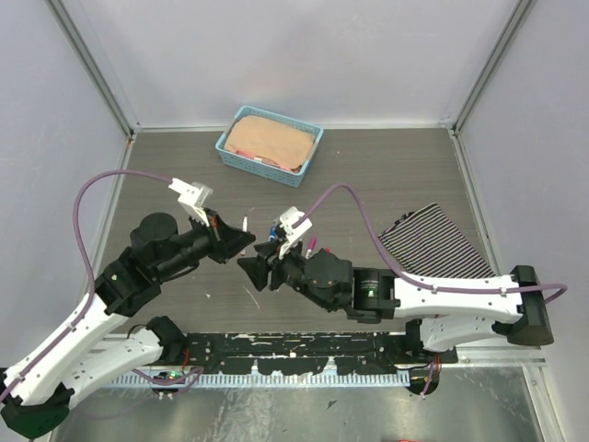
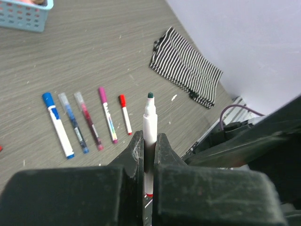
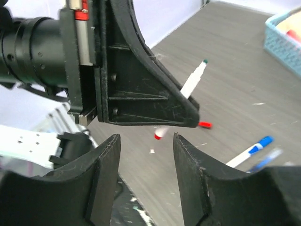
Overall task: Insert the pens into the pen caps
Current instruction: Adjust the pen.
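My left gripper [image 2: 149,143] clamps one pen [image 2: 150,117]; right gripper [image 3: 146,160] open, empty, just beside it. I fear a bump skewing the pen

Grey table [image 1: 396,175]: pens [image 2: 58,126], basket [image 1: 248,162], striped cloth [image 1: 433,241]

No legible text, brand, number or sign in any view, dark printing on the barrels of the pens [image 2: 107,117] lying in a row, too small and blurred to read, held pen [image 2: 149,125] with plain white barrel

Grey wood-grain table [image 1: 386,175] — pale walls [image 1: 304,55]
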`<control>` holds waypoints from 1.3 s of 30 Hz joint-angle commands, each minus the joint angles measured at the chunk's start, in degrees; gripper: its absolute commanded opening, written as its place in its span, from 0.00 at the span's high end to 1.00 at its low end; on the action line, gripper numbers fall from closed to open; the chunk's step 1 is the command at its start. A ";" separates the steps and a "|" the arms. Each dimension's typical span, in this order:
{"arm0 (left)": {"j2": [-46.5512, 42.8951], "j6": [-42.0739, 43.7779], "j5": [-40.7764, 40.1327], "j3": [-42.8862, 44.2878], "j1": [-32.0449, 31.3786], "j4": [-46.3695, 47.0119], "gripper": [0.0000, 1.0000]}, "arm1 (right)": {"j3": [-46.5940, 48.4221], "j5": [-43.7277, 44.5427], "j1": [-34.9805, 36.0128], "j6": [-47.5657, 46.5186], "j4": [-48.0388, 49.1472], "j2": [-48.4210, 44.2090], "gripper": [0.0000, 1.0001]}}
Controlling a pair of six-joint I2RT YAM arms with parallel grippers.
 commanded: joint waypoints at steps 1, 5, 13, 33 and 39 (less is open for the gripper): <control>-2.69 -1.92 1.59 -1.10 0.15 8.40 1.00 | 1.30 2.99 0.25 20.11 7.55 2.35 0.46; -4.16 -2.37 1.00 -1.29 0.18 8.58 1.00 | 2.75 5.23 0.06 24.62 6.70 4.19 0.46; -5.20 -3.16 1.54 -1.88 0.16 9.05 1.00 | 2.11 2.36 -3.39 28.42 5.45 3.89 0.60; -4.59 -3.60 1.81 -2.51 0.16 8.88 1.00 | 1.57 0.33 -4.24 26.04 9.54 3.62 0.70; -4.65 -3.62 1.70 -2.47 0.19 8.94 1.00 | 1.40 0.58 -4.19 26.04 9.53 3.83 0.94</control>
